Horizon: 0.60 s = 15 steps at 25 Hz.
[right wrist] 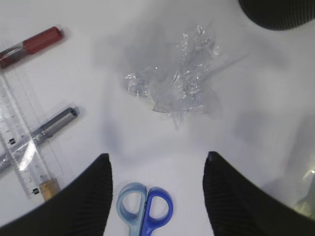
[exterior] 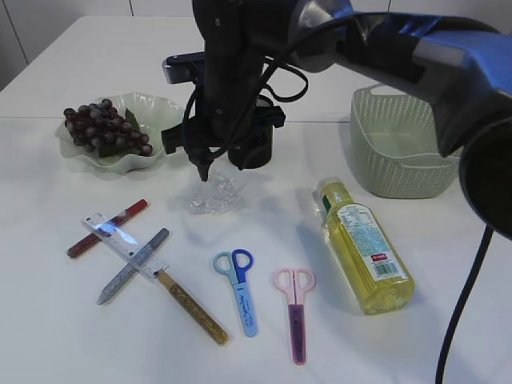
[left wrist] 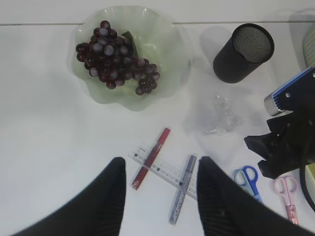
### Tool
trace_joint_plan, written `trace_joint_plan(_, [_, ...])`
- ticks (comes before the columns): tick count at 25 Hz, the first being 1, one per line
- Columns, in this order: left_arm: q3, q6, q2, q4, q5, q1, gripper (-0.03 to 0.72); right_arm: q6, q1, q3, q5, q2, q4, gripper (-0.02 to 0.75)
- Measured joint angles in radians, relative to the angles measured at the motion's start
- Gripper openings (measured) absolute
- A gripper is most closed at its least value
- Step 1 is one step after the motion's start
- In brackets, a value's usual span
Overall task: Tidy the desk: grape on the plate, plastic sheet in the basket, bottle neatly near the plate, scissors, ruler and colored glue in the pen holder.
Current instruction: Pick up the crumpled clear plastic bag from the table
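- Starting nearest the camera: blue scissors (exterior: 238,284) and pink scissors (exterior: 294,308) lie flat on the desk (exterior: 64,336), apart from each other. To their left, the ruler (exterior: 122,242) lies crossed with a silver glue stick (exterior: 132,266); a gold glue stick (exterior: 192,308) and a red glue stick (exterior: 106,228) lie beside it. None are in the pen holder yet.
- Bottle (exterior: 364,244) lies on its side, right of centre, well apart from the plate.
- Plastic sheet (right wrist: 174,83) sits crumpled mid-desk. Right gripper (right wrist: 157,196) hangs directly above it, jaws wide open, holding nothing.
- Judgement: step in hand is the plastic sheet. Next move calls for a straight descent and closing on the crumpled bulk, then a carry to the basket.
- Left gripper (left wrist: 160,196) is raised over the ruler area, jaws open, empty.
- Pen holder (left wrist: 242,53): looks empty.
- Plate (exterior: 164,108), far left: holds the grape (exterior: 104,126).
- Basket (exterior: 392,148), far right: interior only partly visible; nothing seen inside.
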Motion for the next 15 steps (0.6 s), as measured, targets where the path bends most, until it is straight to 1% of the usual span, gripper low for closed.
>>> trace_joint_plan(4, [0.0, 0.0, 0.0, 0.0, 0.0, 0.0, 0.343, 0.046, 0.0, -0.001, -0.025, 0.045, -0.008, 0.533])
trace_joint_plan(6, [0.0, 0.0, 0.0, 0.0, 0.0, 0.0, 0.343, 0.049, 0.0, -0.001, -0.04, 0.066, -0.013, 0.557])
trace_joint_plan(12, [0.0, 0.0, 0.0, 0.0, 0.0, 0.0, 0.342, 0.052, 0.0, -0.004, -0.126, 0.08, -0.045, 0.568])
trace_joint_plan(15, [0.0, 0.0, 0.0, 0.0, 0.0, 0.0, 0.342, 0.052, 0.0, -0.01, -0.142, 0.1, -0.053, 0.569])
